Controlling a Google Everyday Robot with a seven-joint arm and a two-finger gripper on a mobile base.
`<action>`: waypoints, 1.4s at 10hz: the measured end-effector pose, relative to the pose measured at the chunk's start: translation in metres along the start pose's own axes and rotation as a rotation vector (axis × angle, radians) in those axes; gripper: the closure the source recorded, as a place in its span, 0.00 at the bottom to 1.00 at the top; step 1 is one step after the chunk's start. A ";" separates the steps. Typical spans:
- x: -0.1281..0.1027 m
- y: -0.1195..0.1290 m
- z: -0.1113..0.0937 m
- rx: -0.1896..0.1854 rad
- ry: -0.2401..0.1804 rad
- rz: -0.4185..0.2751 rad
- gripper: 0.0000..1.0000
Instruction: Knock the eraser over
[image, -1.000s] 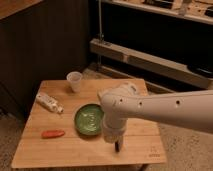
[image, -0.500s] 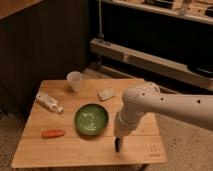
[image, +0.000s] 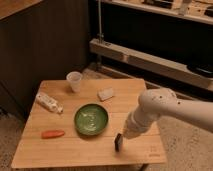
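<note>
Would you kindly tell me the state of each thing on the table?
Eraser: standing upright, not yet knocked over.
Tool: above and right of the eraser; contact cannot be judged.
Cup: upright.
Bottle: lying on its side.
Bowl: upright.
Carrot: lying flat.
Sponge: lying flat.

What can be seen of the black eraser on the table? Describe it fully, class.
The eraser is a small, thin black block, plain and matte-looking. It seems to stand upright on the wooden table near its front edge, right of the green bowl and apart from it. The gripper, at the end of the white arm, hangs above and right of it; contact cannot be judged.
</note>
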 end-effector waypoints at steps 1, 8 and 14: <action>-0.005 -0.006 0.002 -0.010 -0.001 0.017 0.94; -0.015 -0.076 -0.026 -0.118 -0.042 0.126 0.94; -0.004 -0.063 0.006 -0.064 0.072 0.132 0.94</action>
